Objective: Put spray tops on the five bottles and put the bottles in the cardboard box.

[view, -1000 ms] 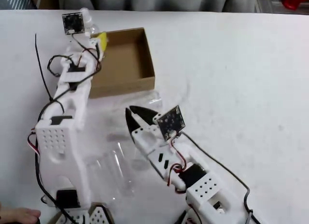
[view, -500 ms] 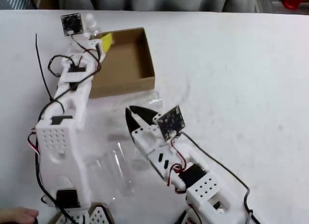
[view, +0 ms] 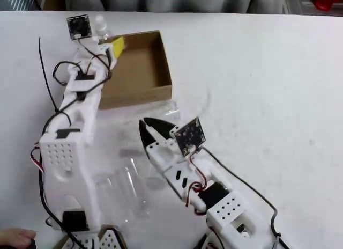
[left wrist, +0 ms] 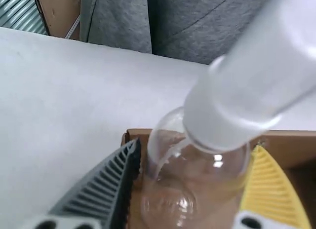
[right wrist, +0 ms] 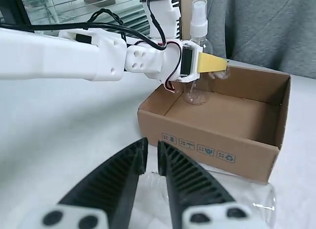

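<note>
A clear bottle (right wrist: pixel 196 88) with a white spray top (view: pixel 101 25) stands upright inside the far left corner of the cardboard box (view: pixel 163 72). My left gripper (left wrist: pixel 195 147) is open around it, with the grey finger (left wrist: pixel 113 179) on one side and the yellow finger (right wrist: pixel 213 62) on the other. In front of the box's near wall (right wrist: pixel 217 145), my right gripper (right wrist: pixel 151 146) hovers slightly open and holds nothing. It hangs over a clear capless bottle (right wrist: pixel 237 202) lying on the table.
Several more clear bottles (view: pixel 128 179) lie on the white table between the two arm bases. A person's hand (view: pixel 13 238) shows at the near left edge. The table's right half (view: pixel 268 88) is bare.
My left gripper has stayed around the bottle, and its spray top still shows beside the wrist camera. The right arm has kept still.
</note>
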Tool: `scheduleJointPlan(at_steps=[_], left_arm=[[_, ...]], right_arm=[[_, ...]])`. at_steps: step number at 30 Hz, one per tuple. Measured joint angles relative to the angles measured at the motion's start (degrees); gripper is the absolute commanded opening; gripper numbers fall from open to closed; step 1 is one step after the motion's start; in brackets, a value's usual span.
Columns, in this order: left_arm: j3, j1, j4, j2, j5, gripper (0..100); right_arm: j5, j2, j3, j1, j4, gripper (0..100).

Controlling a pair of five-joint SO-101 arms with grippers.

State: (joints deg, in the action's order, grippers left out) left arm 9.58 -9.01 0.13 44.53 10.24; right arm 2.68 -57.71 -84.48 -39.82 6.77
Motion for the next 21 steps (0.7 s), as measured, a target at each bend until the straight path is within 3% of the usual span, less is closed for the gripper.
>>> scheduleJointPlan(at_steps=[21], left_arm=[[-2.73, -0.7, 1.58, -7.47, 3.34, 33]], right_arm=[[0.0, 0.0, 0.0, 0.0, 0.0, 1.5]])
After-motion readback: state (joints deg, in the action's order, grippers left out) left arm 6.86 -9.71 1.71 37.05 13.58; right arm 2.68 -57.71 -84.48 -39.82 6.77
